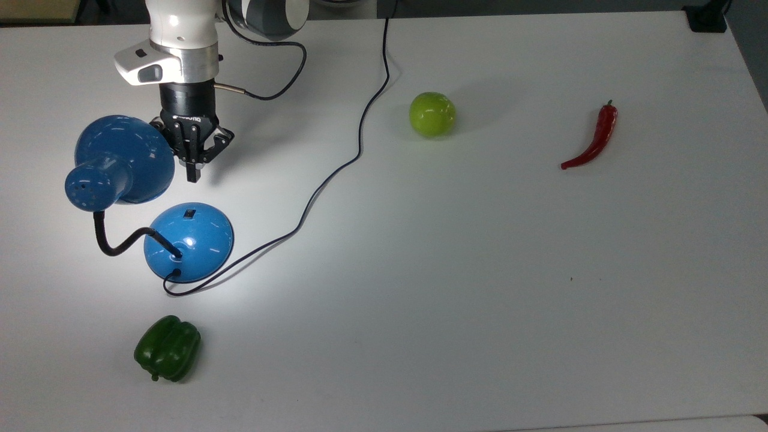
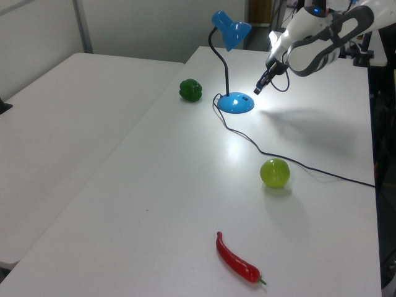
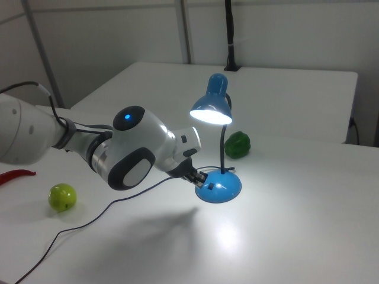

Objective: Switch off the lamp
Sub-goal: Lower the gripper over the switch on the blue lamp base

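Note:
The blue lamp has its cone shade [image 1: 133, 155] at the top view's left and its round domed base [image 1: 198, 246] just below, joined by a black gooseneck [image 1: 114, 246]. A small black switch [image 1: 189, 213] sits on the base's upper edge in the top view. The lamp is lit: the shade [image 3: 211, 112] glows and a bright patch lies on the table [image 3: 228, 236]. My gripper [image 1: 192, 175] hangs shut with nothing in it, beside the shade's rim and a short way above the switch in the top view. The left view puts the gripper [image 2: 257, 90] just right of the base [image 2: 236, 103].
A green bell pepper [image 1: 167, 348] lies below the lamp base in the top view. A thin black cord [image 1: 359, 123] runs from the base to the table's top edge. A green apple [image 1: 432, 114] and a red chilli [image 1: 593, 139] lie to the right on the white table [image 1: 480, 270].

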{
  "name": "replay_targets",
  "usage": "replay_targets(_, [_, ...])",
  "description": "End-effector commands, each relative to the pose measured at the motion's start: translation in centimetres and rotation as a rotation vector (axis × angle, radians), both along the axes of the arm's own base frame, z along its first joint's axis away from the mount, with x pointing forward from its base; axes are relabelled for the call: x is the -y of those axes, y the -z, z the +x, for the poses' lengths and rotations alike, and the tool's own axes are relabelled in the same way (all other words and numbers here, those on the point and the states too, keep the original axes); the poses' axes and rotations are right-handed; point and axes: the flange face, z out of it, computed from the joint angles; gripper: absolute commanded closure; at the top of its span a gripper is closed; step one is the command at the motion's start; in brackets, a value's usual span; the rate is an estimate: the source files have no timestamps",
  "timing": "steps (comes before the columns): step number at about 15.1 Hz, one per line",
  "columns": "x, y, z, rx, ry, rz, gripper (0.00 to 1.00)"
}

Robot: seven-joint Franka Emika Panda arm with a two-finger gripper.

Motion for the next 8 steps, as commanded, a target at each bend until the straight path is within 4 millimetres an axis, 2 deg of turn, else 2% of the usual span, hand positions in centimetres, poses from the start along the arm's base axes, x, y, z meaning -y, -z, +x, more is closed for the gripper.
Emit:
replay_targets(1, [1.3, 0.8, 1.5, 0.049, 0.053, -0.002, 1.00])
replay_targets(6, [1.6, 1.7, 2.3, 0.070, 0.080, 0.005, 1.00])
replay_targets(8, [1.9, 1.5, 2.8, 0.084, 0.090, 0.008, 1.00])
